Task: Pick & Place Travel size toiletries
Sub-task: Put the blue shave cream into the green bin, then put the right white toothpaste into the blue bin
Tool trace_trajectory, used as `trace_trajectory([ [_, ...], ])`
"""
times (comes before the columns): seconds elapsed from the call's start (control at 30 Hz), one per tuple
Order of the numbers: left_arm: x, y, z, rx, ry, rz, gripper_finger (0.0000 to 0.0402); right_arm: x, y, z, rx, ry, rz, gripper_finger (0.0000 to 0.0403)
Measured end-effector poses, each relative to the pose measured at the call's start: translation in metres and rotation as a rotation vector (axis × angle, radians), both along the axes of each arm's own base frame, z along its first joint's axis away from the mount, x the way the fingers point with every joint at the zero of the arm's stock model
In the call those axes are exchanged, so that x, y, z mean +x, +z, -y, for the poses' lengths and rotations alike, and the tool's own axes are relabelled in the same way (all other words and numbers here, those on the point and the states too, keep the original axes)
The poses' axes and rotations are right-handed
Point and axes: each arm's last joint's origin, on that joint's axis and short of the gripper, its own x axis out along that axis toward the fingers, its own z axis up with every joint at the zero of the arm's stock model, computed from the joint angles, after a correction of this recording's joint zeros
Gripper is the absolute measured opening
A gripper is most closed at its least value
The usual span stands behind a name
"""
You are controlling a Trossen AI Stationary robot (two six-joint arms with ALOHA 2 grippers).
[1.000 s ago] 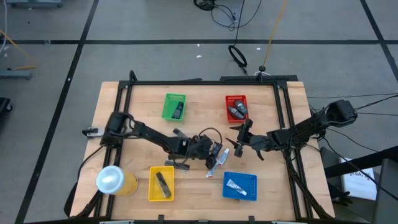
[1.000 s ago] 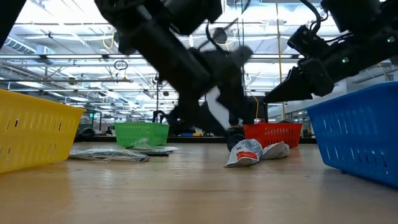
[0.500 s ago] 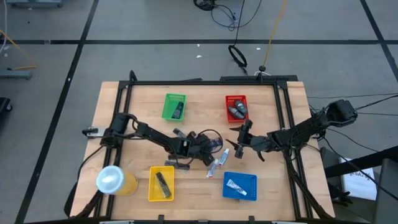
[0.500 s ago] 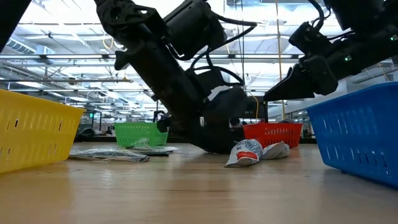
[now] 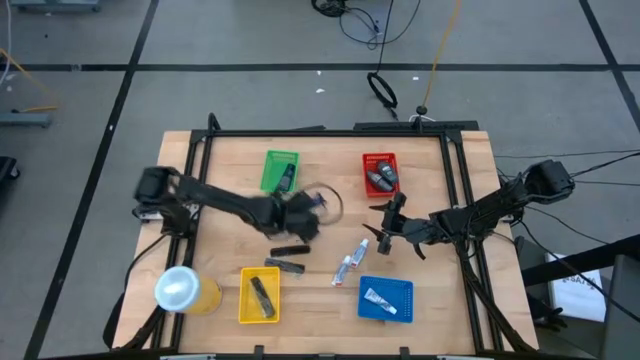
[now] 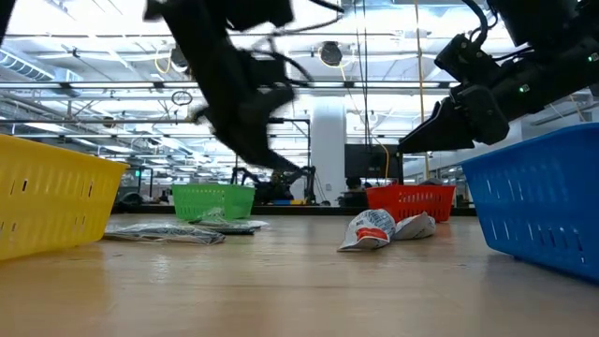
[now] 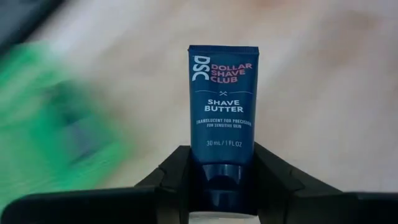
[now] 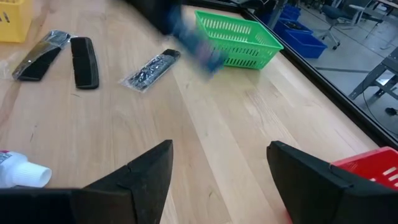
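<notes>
My left gripper (image 5: pixel 303 216) hangs above the table's middle, near the green basket (image 5: pixel 280 170), shut on a dark blue shave-butter tube (image 7: pixel 222 99). My right gripper (image 5: pixel 384 228) stands open right of centre, nothing between its fingers. Two white tubes (image 5: pixel 350 262) lie on the wood between the grippers. A black comb (image 5: pixel 290 250) and a wrapped dark piece (image 5: pixel 286 266) lie nearer the yellow basket (image 5: pixel 260 296). My left gripper pinches the tube's cap end (image 7: pixel 219 174) between its two fingers (image 7: pixel 177 175). The tube runs straight out ahead along the fingers, its label showing and its flat crimped end (image 7: pixel 224 50) farthest from the gripper. It is lifted clear of the table.
The red basket (image 5: pixel 380 172) at the far right holds grey items. The blue basket (image 5: pixel 386 298) at the near right holds a white tube. A big yellow cup (image 5: pixel 182 290) stands at the near left corner. A dark frame rims the table.
My left gripper was down at the table by the white tubes. It has risen and swung toward the table's left and far edge, toward the green basket, with the dark blue tube lifted clear. The white tubes stay on the wood.
</notes>
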Motion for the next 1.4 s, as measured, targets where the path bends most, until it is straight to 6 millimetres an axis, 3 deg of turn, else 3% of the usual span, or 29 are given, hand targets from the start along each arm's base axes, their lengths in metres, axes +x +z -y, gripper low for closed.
trace_trajectory([
  [0.13,-0.035,0.028,-0.039,-0.056,0.233,-0.071,0.0130,0.000,0.000,0.000,0.000,0.000,-0.001,0.0251],
  [0.2,-0.048,0.030,-0.060,-0.085,0.327,-0.109,0.0138,0.000,0.000,0.000,0.000,0.000,-0.001,0.0251],
  [0.43,-0.064,-0.005,-0.119,-0.188,0.415,-0.079,0.0121,0.000,0.000,0.000,-0.001,0.000,-0.002,0.0251],
  [0.53,-0.072,-0.014,-0.135,-0.177,0.473,-0.051,0.0122,0.000,0.000,0.000,0.000,0.000,-0.002,0.0251],
  [0.67,-0.078,-0.019,-0.147,-0.166,0.491,-0.052,0.0157,0.000,0.000,0.000,0.000,0.000,-0.002,0.0251],
  [0.97,-0.074,-0.015,-0.155,-0.179,0.405,-0.022,0.0274,0.000,0.000,0.000,0.000,0.000,-0.002,0.0251],
  [1.1,-0.069,0.001,-0.148,-0.154,0.355,0.039,0.0303,0.000,0.000,0.000,0.005,-0.002,0.001,0.0251],
  [1.27,-0.058,0.029,-0.113,-0.093,0.200,0.187,0.0311,0.000,0.000,0.000,0.010,-0.004,0.006,0.0251],
  [1.4,-0.042,0.041,-0.073,0.042,0.062,0.271,0.0312,0.000,0.000,0.000,0.027,-0.008,0.015,0.0251],
])
